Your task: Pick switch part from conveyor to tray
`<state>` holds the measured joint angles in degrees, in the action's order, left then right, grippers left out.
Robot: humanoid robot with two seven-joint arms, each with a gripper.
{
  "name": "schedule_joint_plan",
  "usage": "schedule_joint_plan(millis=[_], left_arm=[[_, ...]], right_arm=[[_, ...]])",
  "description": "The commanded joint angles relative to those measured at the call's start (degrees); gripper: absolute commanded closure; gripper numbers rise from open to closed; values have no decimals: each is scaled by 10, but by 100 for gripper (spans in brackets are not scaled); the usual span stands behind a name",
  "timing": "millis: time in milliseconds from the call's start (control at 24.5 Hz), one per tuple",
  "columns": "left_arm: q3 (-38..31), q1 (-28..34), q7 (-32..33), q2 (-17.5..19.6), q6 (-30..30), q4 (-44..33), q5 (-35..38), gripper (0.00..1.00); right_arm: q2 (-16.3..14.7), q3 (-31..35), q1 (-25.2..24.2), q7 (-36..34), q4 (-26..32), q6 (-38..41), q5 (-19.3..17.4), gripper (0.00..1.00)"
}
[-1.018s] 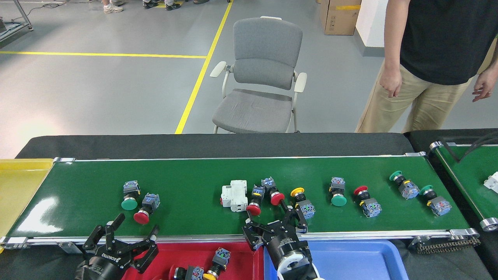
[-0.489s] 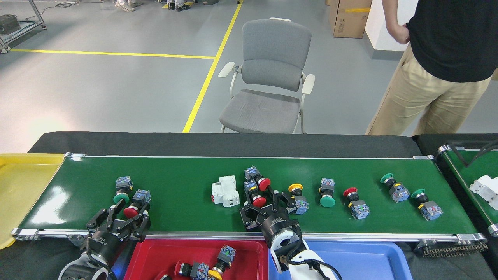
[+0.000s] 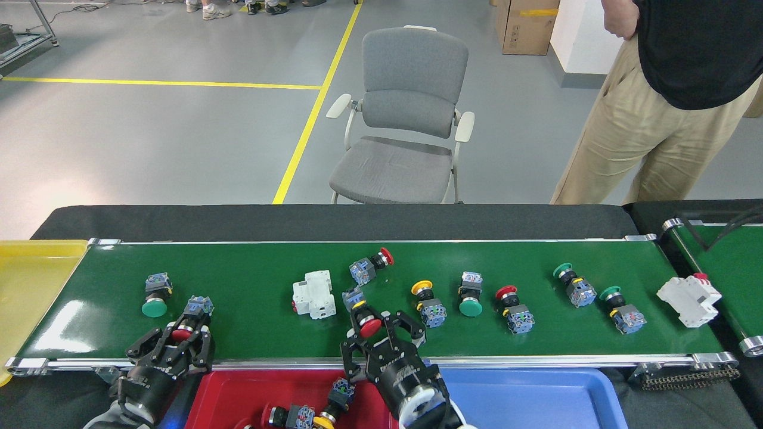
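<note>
Glossy green conveyor carries scattered switches. Right claw is closing on a red-capped switch. Left claw brackets another red switch; contact unclear. Between the two claws lies the red tray for short transfers.

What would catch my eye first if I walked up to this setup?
Probably the long green conveyor, strewn with colourful push-button switches. At its near edge, two black grippers each close on a red-capped switch: the left gripper and the right gripper. Behind, an empty grey chair faces the belt.
</note>
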<state>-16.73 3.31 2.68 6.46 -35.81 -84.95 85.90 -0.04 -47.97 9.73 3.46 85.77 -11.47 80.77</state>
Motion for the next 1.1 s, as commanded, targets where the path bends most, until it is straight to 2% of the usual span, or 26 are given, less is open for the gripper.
schedule_joint_plan(millis=[0,81,122,285,326,407,489,611,733,896,1059], left_arm=[[-3,51,-4,4,-92,-73,-18,65],[-8,97,-3,-4,-92,-125,-21,9],[-8,116,-3,-8,-92,-146,-21,0],[-8,134,-4,-14,-92,-156,-22,0],[-9,134,-4,-14,-92,-155,-22,0],[-33,134,-4,-15,-92,-155,-22,0],[-66,132,-4,-22,-38,-154,-21,0],[-94,135,-4,-22,51,-147,-21,0],[-128,145,-4,-21,57,-136,-23,0],[-122,150,-4,-18,56,-138,-21,0],[-73,128,3,-20,65,-139,-17,0]], right_arm=[[-7,-27,-13,-7,40,-1,13,1],[-14,-36,-28,-17,48,0,25,1],[-15,-36,-31,-21,51,0,26,1],[-22,-27,-53,-23,90,-8,26,1],[-30,-9,-62,-28,102,-15,26,1],[-32,59,-96,-50,111,-81,26,1],[-35,92,-121,-97,112,-170,26,1],[-36,125,-167,-152,114,-254,20,1],[-33,179,-215,-158,127,-266,6,1],[-35,191,-208,-158,115,-265,-46,0],[-47,176,-149,-143,96,-240,-48,0]])
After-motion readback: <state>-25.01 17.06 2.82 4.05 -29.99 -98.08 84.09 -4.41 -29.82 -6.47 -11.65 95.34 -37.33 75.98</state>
